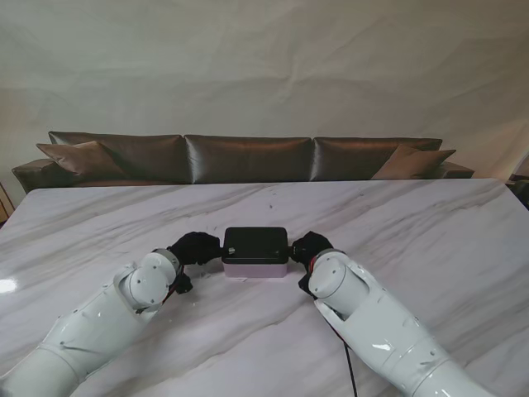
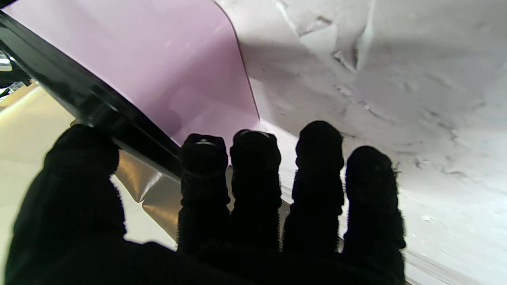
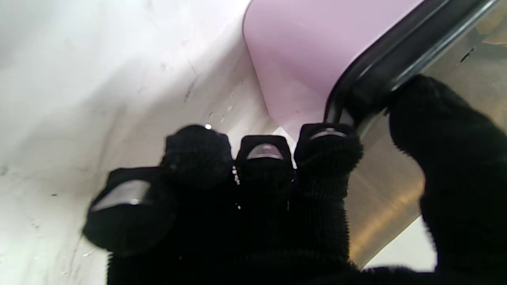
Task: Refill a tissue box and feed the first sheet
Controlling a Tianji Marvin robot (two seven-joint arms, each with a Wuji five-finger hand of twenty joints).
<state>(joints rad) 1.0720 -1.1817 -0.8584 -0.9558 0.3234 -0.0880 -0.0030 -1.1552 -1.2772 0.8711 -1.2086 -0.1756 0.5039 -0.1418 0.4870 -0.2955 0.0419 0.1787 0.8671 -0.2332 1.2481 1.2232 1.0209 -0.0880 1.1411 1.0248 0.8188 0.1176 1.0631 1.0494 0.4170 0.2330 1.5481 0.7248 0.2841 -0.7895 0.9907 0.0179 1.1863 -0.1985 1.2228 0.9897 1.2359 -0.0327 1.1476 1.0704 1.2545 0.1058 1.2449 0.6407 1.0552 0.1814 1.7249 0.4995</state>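
The tissue box (image 1: 255,252) sits on the marble table (image 1: 413,231), near the middle of the stand view and between the two hands. It has a pink body (image 1: 255,270) and a black lid (image 1: 255,244), and the lid is seated on the body.

Left hand (image 1: 195,248): black-gloved, placed against the left end of the box. In the left wrist view the thumb (image 2: 81,158) lies on the black lid edge (image 2: 79,99) and the four fingers (image 2: 253,158) reach toward the pink side wall (image 2: 158,67). Actual finger contact cannot be confirmed. The hand appears to clasp the box end.

Right hand (image 1: 310,246): black-gloved, placed against the right end of the box. In the right wrist view the thumb (image 3: 431,114) presses on the lid rim (image 3: 396,67) and the index fingertip (image 3: 326,142) meets the lid corner, so the digits pinch the lid.

Surroundings: both white forearms (image 1: 124,306) run from the near corners of the view toward the box. A black cable (image 1: 349,364) runs beside the right forearm.

Surface: white marble with grey veining, glossy, with a bright reflection (image 1: 7,286) at the left edge.

Room: a dark brown leather sofa (image 1: 248,159) with cushions (image 1: 78,157) stands beyond the far table edge, against a pale draped backdrop (image 1: 264,66).
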